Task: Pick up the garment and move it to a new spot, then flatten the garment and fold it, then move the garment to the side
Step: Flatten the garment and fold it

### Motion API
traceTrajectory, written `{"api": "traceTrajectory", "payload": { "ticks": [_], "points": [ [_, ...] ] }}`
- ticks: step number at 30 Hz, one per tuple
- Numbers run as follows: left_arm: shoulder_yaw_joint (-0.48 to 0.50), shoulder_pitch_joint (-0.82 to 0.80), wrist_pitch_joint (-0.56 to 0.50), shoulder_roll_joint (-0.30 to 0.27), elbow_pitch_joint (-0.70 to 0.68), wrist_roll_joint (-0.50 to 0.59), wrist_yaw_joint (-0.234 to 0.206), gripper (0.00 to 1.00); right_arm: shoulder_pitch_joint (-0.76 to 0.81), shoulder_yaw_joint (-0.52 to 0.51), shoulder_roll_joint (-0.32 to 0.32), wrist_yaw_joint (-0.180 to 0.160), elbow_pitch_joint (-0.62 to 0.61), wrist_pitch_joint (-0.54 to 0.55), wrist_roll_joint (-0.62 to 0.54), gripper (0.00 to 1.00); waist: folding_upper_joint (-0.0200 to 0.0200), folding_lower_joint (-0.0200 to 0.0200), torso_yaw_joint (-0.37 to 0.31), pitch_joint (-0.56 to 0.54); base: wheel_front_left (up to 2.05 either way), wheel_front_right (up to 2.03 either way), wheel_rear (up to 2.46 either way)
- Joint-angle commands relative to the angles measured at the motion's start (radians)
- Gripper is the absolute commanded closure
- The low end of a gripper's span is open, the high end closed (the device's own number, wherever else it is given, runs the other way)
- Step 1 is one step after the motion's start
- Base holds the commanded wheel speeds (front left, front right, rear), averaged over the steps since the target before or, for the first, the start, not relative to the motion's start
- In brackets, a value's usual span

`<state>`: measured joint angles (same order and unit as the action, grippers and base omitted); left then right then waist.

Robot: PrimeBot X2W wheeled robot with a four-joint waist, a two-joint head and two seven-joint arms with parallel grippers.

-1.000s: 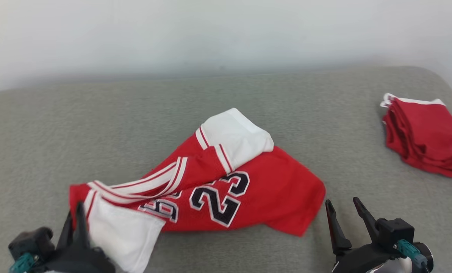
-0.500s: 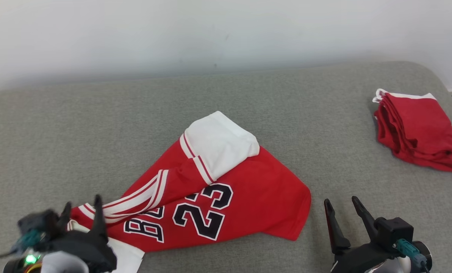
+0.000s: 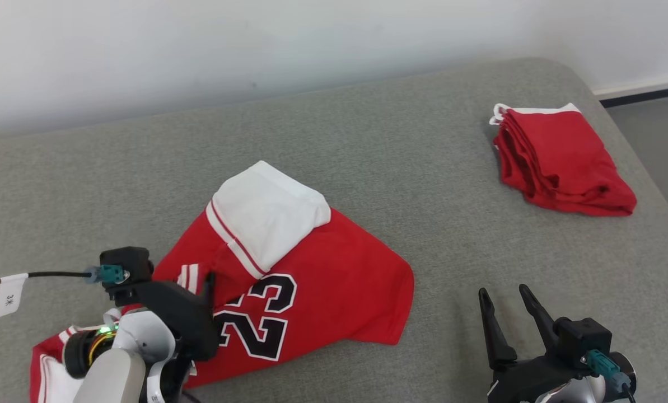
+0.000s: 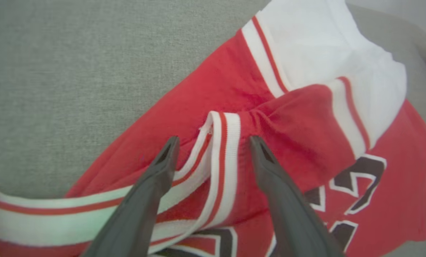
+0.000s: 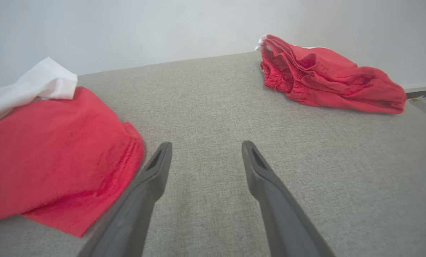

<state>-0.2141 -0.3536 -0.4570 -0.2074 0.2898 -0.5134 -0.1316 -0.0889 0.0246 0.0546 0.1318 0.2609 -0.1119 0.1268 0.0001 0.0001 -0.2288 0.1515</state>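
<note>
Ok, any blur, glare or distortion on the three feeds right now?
Head view: sharp, evenly lit, no glare; the garment shows a legible 23. Left wrist view: close, soft, greenish tint on the striped trim. Right wrist view: wide-angle stretch, right end effector soft-edged, plain red garment clear.

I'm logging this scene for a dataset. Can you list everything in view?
jersey: one, red with white sleeves and a black 23, crumpled at the cushion's near left
plain garment: one, red with a white edge, bunched at the cushion's far right
cushion: one, grey, under both garments
wall: one, white, behind the cushion
floor: one patch, grey, far right
tag: one, white, on a black cable at the left
left gripper: one, dark, open, fingers either side of the jersey's striped trim
right gripper: one, dark, open, over bare cushion right of the jersey
</note>
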Motion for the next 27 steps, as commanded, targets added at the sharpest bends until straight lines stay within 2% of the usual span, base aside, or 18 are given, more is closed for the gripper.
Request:
{"api": "traceTrajectory", "payload": {
  "ticks": [1, 3, 4, 6, 8, 12, 17, 22, 27],
  "points": [
    [0.005, -0.002, -0.009, 0.006, -0.013, -0.02, 0.008, 0.22, -0.001, -0.003, -0.002, -0.002, 0.001, -0.005, 0.003, 0.0, -0.0001, -0.0001, -0.024, 0.008, 0.0, 0.0, 0.0],
    [0.006, 0.007, -0.022, 0.013, -0.032, -0.038, 0.015, 0.36, 0.0, -0.005, -0.002, -0.002, 0.005, -0.01, 0.002, 0.0, -0.0001, -0.0001, -0.027, 0.005, 0.0, 0.0, 0.0],
    [0.0, 0.013, -0.033, 0.012, -0.036, -0.041, 0.019, 0.51, -0.001, -0.006, -0.002, -0.002, 0.007, -0.011, 0.001, 0.0, -0.0001, -0.0001, -0.027, 0.003, 0.0, 0.0, 0.0],
    [-0.006, 0.024, -0.046, 0.011, -0.046, -0.047, 0.016, 0.62, -0.006, 0.0, -0.003, -0.002, 0.012, -0.011, 0.0, 0.0, -0.0001, -0.0001, -0.025, -0.002, 0.0, 0.0, 0.0],
    [-0.01, 0.027, -0.037, 0.006, -0.053, -0.033, 0.011, 1.0, -0.012, 0.009, -0.003, -0.002, 0.015, -0.01, 0.001, 0.0, -0.0001, -0.0001, -0.023, -0.006, 0.0, 0.0, 0.0],
    [-0.008, 0.007, 0.037, 0.014, -0.078, -0.02, 0.025, 1.0, -0.006, 0.013, -0.003, -0.002, 0.017, -0.011, 0.004, 0.0, -0.0001, -0.0001, -0.008, -0.012, 0.0, 0.0, 0.0],
    [0.017, -0.019, 0.21, 0.021, -0.13, 0.022, 0.017, 1.0, 0.004, 0.0, -0.003, -0.002, 0.014, -0.009, -0.005, 0.0, -0.0001, -0.0001, 0.018, -0.024, 0.0, 0.0, 0.0],
    [0.047, 0.046, 0.306, 0.005, -0.225, 0.06, -0.023, 1.0, 0.013, -0.019, -0.003, -0.002, -0.003, -0.003, -0.013, 0.0, -0.0001, -0.0001, 0.062, -0.031, 0.0, 0.0, 0.0],
    [0.082, 0.199, 0.289, -0.024, -0.338, 0.066, -0.081, 1.0, 0.026, -0.031, -0.002, -0.002, -0.01, 0.002, -0.014, 0.0, -0.0001, -0.0001, 0.115, -0.03, 0.0, 0.0, 0.0]
  ]
}}
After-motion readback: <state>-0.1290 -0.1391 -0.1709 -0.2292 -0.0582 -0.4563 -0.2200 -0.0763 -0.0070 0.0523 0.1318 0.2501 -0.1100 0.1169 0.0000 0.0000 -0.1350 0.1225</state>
